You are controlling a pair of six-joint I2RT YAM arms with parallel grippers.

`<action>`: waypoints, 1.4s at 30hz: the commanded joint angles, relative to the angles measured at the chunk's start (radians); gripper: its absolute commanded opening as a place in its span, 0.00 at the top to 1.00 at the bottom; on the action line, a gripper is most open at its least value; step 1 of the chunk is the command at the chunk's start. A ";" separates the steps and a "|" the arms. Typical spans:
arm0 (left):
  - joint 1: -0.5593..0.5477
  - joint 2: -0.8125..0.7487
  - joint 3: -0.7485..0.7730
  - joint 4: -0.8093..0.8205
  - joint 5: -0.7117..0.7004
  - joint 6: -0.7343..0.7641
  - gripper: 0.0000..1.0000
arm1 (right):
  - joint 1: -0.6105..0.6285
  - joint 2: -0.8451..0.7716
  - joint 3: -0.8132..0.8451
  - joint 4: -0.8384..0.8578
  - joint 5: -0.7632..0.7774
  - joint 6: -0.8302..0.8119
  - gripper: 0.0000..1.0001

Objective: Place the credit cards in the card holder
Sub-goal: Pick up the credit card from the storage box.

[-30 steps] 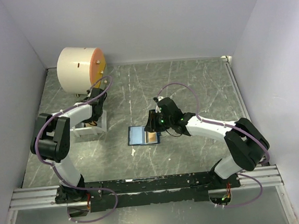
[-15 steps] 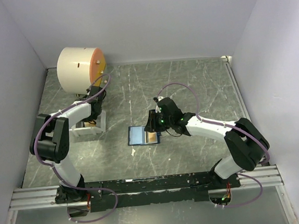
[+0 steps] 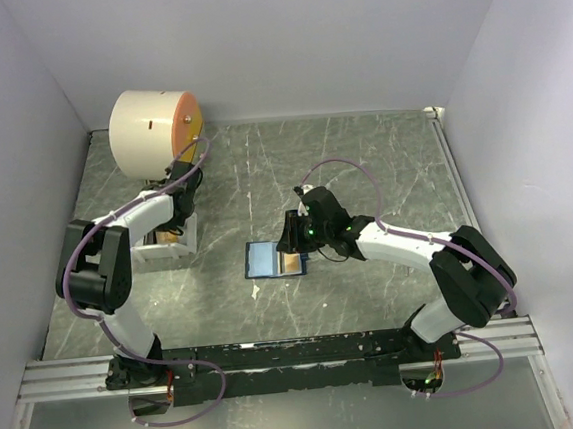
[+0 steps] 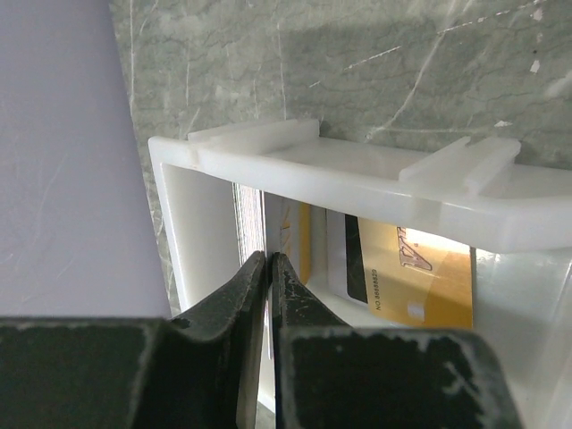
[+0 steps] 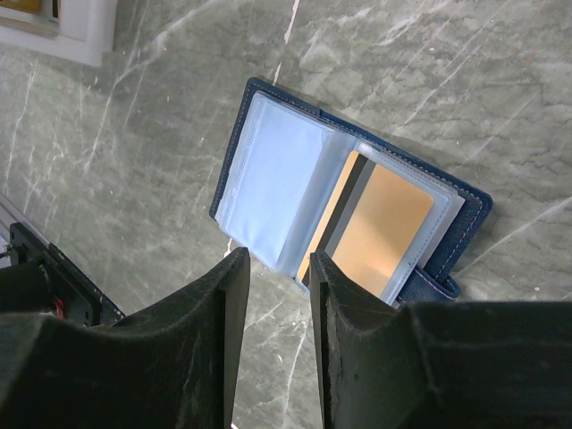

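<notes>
In the left wrist view a thin credit card [image 4: 288,234] stands on edge inside the white tray [image 4: 357,179], and my left gripper [image 4: 268,257] is shut on its lower edge. Another orange-yellow card [image 4: 429,277] with a black stripe lies in the tray beside it. The navy card holder [image 5: 268,179] lies open on the table, an orange card [image 5: 384,232] showing in its right clear pocket. My right gripper [image 5: 277,268] hangs open just over the holder's near edge, with nothing between its fingers. From above, the holder [image 3: 265,258] sits mid-table under the right gripper [image 3: 293,236].
A big cream cylinder [image 3: 154,131] with an orange face stands at the back left, just behind the white tray [image 3: 164,250]. The grey wall runs close along the tray's left side. Dark marbled table surrounds the holder.
The left gripper's jaws have closed onto the upright card, and the left arm has shifted slightly at the tray. The right arm and the holder have not moved.
</notes>
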 commanded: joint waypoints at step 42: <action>0.011 -0.646 -0.082 0.094 1.148 -0.438 0.93 | -0.005 -0.038 -0.085 0.352 -0.322 0.221 0.70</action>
